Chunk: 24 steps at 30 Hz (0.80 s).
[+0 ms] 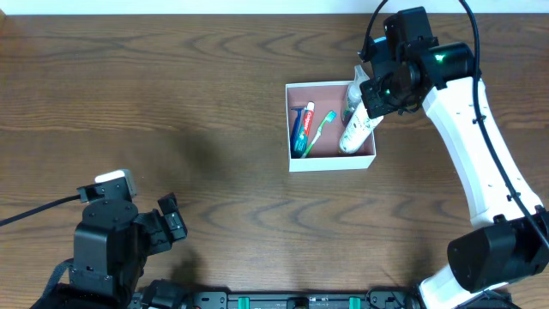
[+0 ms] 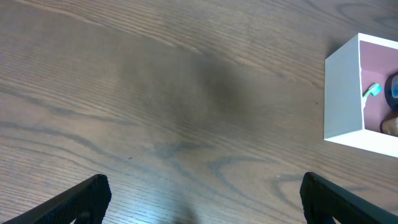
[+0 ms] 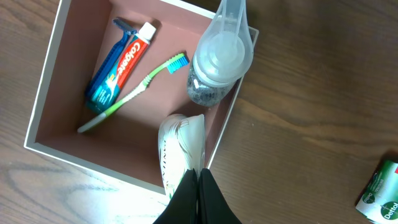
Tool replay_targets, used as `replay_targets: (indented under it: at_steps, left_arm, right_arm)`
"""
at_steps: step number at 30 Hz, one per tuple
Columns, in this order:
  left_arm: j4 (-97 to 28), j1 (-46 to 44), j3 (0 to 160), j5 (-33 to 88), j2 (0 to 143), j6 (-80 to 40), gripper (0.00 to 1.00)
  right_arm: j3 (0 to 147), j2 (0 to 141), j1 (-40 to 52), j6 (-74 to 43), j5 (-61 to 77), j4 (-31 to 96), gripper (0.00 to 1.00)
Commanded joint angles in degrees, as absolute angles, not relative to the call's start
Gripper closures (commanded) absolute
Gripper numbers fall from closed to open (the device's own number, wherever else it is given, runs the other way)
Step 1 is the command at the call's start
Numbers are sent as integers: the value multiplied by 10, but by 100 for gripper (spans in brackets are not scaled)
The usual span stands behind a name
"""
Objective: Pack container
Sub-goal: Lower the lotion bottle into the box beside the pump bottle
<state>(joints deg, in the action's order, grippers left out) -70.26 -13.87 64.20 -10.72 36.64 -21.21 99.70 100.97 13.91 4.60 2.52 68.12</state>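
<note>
Just beneath right tool (image 3: 198, 186), the container (image 3: 134, 140).

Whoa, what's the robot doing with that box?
It's packing bathroom things into the box. The right gripper is shut on the end of a white tube, which reaches into the box beside one wall. A toothpaste and a green toothbrush lie inside, and a clear bottle leans at a corner. The left gripper is open off to the side, holding nothing.
</note>
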Motion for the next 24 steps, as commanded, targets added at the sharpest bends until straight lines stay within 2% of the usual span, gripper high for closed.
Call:
replay_targets:
  at_steps: [1, 24]
  left_arm:
    - [-703, -135, 642, -112, 366, -217, 2]
    - [-703, -135, 642, -112, 366, -217, 2]
  right_arm:
    - [1011, 992, 143, 48, 12, 679, 99]
    - [1021, 948, 166, 35, 2, 684, 99]
